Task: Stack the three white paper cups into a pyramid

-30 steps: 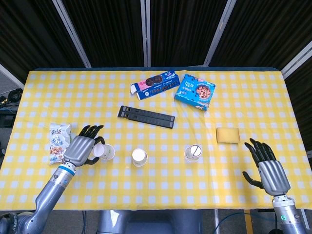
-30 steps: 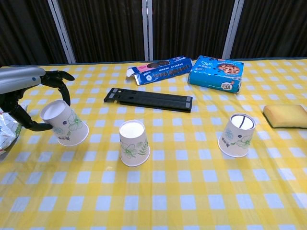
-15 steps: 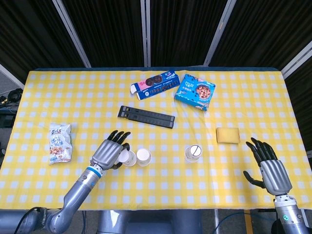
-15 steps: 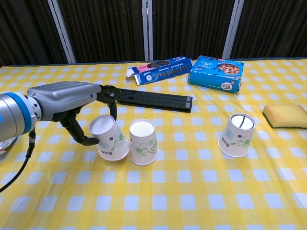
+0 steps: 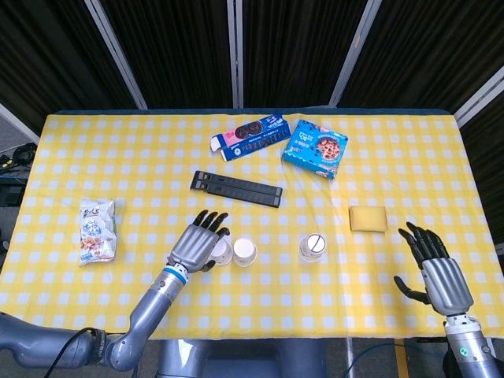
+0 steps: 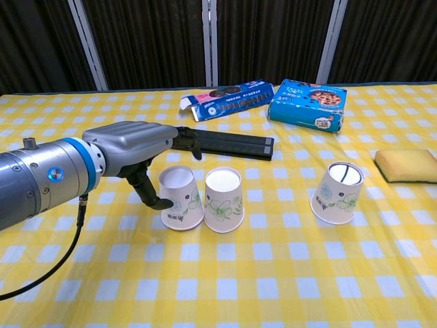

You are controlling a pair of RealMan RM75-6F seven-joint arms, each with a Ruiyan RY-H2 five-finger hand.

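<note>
Staged robot test setup, lab or studio rather than a home. Table [image 5: 409, 150] under a yellow-and-white checked cloth, backed on the far side by black pleated curtains [image 5: 299, 47] hung between pale metal frame posts [image 5: 233, 47]. Cables [image 5: 16, 157] trail on the floor at far left. Props scattered: snack boxes [image 5: 316, 147], snack bag [image 5: 98, 230], sponge [image 5: 368, 218].

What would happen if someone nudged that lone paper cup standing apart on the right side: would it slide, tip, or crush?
The lone cup looks like thin paper, so it is probably very light and would slide on the checked cloth at a slight push. It stands upside down on its wider rim, so tipping seems less likely, though a high push might topple it. Its thin walls would likely dent under a firm squeeze.
</note>
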